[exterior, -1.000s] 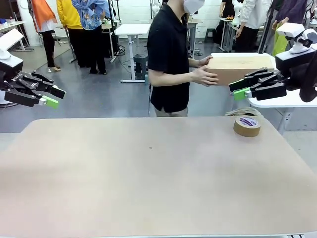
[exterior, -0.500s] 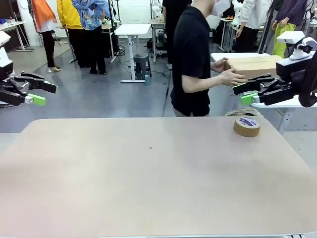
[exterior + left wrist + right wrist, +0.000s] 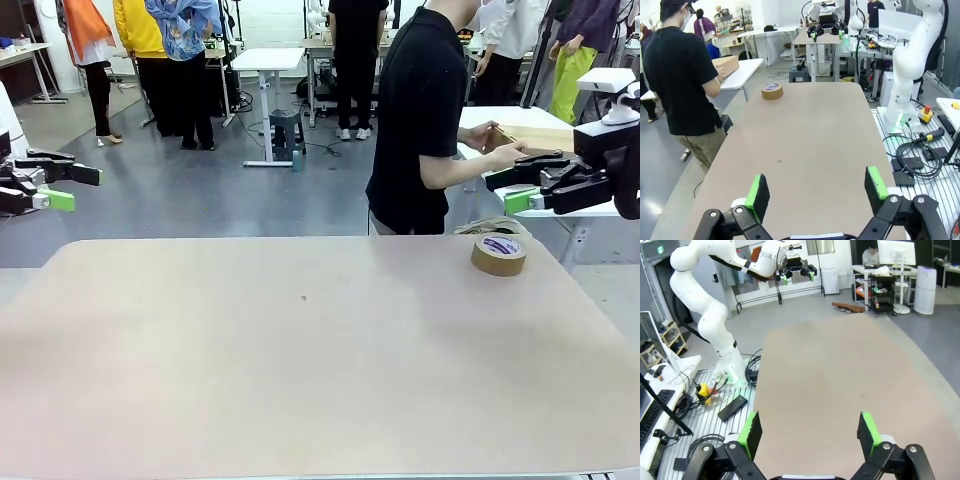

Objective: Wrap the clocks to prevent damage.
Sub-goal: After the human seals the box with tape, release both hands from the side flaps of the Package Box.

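Observation:
The clocks are out of view. My left gripper hangs open off the table's far left corner, nothing between its green pads; in its own view the left gripper stands wide over the bare tabletop. My right gripper is open too, above the far right corner, just past a brown tape roll. From the right wrist, the right gripper spans empty table. A person in a black shirt stands at the far side, hands on a cardboard box.
The box rests on a white side table behind my right gripper. The tan table carries the tape roll near its far right corner. Cables and a robot base lie beside the table.
Both grippers have opened wider and drawn back toward the table's sides. The person has carried the box to the right and set it on the side table.

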Available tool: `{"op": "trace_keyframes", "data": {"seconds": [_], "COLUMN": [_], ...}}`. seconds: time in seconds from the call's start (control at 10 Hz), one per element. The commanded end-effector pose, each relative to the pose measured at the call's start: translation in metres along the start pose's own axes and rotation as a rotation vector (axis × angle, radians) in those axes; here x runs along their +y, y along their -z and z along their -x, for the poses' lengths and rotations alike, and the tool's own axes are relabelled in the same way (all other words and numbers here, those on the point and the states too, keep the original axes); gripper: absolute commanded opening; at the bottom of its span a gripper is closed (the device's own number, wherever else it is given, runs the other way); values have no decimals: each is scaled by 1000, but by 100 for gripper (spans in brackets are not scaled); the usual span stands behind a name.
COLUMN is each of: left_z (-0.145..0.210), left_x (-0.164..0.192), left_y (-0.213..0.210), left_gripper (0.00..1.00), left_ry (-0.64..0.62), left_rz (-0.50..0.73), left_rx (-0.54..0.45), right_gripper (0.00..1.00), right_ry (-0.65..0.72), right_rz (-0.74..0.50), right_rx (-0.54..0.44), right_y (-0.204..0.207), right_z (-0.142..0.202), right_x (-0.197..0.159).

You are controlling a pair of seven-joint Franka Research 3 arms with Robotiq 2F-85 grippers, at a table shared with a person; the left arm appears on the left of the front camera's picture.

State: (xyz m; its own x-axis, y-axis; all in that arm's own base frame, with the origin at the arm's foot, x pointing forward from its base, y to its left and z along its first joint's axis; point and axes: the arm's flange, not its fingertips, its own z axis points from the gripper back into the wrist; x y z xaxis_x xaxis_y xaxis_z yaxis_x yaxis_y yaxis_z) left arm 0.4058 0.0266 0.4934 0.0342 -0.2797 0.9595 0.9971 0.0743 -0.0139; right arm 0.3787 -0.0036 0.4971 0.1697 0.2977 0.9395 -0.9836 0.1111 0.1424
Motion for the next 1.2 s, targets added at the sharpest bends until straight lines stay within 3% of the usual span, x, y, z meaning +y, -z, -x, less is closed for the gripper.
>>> {"op": "trace_keyframes", "data": {"seconds": [0.0, 0.3, 0.4, 1.1], "left_z": [3, 5, -1, -1], "left_x": [-5, -2, 0, 0], "left_y": [1, -1, -3, -3], "left_gripper": [100, 100, 100, 100], "left_ry": [15, 0, 1, 1], "left_rz": [-11, -72, -7, -7], "left_rx": [-25, -9, 0, 0], "right_gripper": [100, 100, 100, 100], "right_ry": [-47, -29, -29, -29], "right_rz": [11, 16, 16, 16], "right_rx": [-27, -11, -11, -11], "right_y": [-7, -5, -5, -5], "right_z": [2, 1, 1, 1], "right_x": [-3, -1, -1, -1]}}
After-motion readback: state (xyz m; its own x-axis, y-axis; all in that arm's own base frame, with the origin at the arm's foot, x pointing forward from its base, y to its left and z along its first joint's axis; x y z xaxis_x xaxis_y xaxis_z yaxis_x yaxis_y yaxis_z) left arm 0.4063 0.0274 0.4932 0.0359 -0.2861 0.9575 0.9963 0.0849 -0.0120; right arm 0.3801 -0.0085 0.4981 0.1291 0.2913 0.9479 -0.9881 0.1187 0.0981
